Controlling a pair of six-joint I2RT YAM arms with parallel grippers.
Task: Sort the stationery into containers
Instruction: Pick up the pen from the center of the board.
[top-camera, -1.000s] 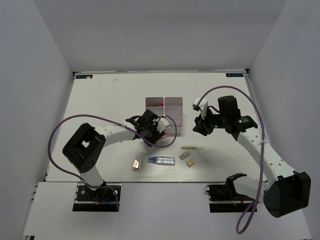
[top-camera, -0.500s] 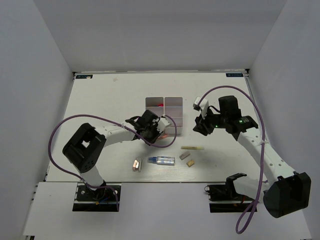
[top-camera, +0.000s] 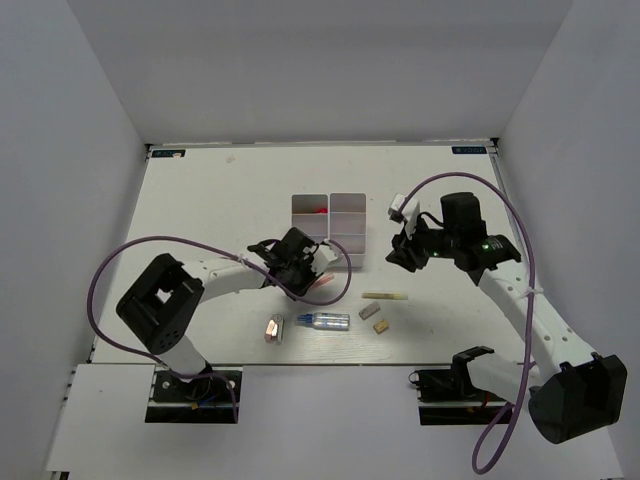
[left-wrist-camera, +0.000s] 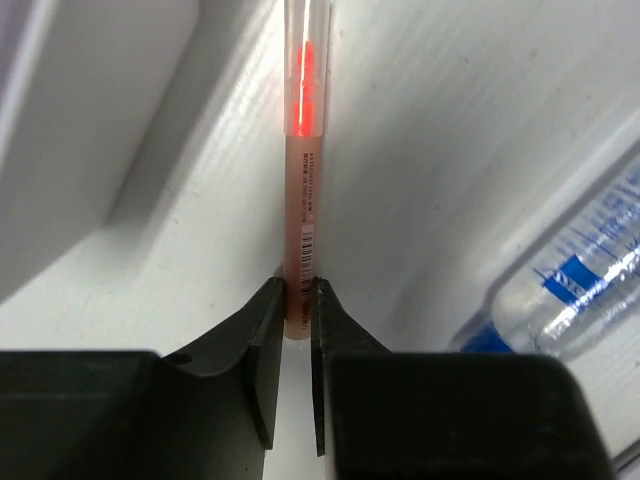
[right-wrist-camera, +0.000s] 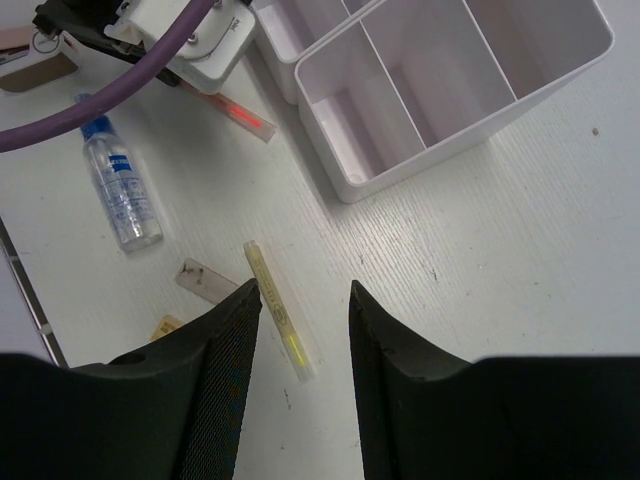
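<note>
My left gripper (top-camera: 313, 270) is shut on the near end of a pink stick (left-wrist-camera: 301, 190), which lies on the table just in front of the two white containers (top-camera: 347, 236). The stick's clear tip with a red core points away from the jaws. A silver-blue tube (top-camera: 326, 320) lies nearer the front. My right gripper (right-wrist-camera: 303, 290) hangs open over the table with nothing between its fingers; a yellow stick (right-wrist-camera: 278, 312) lies below it, close to the left finger. A red item (top-camera: 320, 208) lies in the left container.
Two small erasers (top-camera: 368, 312) (top-camera: 381, 325) lie near the yellow stick (top-camera: 385, 296). A pinkish-brown block (top-camera: 273, 329) sits left of the tube. A container's divided compartments (right-wrist-camera: 420, 165) show in the right wrist view, beside the tube (right-wrist-camera: 122, 195).
My left gripper's jaws have closed onto the pink stick, and the left arm has shifted slightly toward the front. The right arm has hardly moved.
</note>
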